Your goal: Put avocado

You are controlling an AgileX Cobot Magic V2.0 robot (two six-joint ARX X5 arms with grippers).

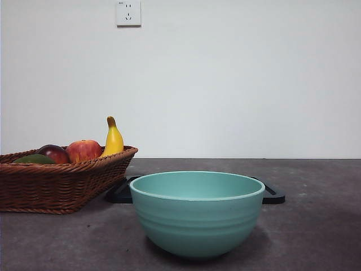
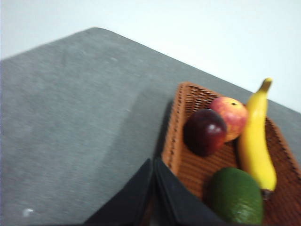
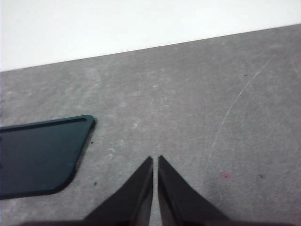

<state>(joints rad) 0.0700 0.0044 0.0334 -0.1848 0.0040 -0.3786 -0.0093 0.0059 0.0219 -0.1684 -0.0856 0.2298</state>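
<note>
The avocado (image 2: 236, 195) was seen lying in the wicker basket (image 2: 175, 123), beside the banana (image 2: 256, 136) and near the dark red fruit (image 2: 205, 131) and apple (image 2: 230, 115). The left end effector (image 2: 154, 162) was held above the basket's rim, jaws together and empty. The right end effector (image 3: 155, 159), jaws also together, was held over bare table (image 3: 197, 103) just beside the dark tray (image 3: 40, 153). A teal bowl (image 1: 197, 212) stood in front of the tray.

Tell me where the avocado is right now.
The avocado lies in the wicker basket at the front view's left side, beside the banana and near the dark red fruit; the shut left gripper is just above the basket's rim.
</note>
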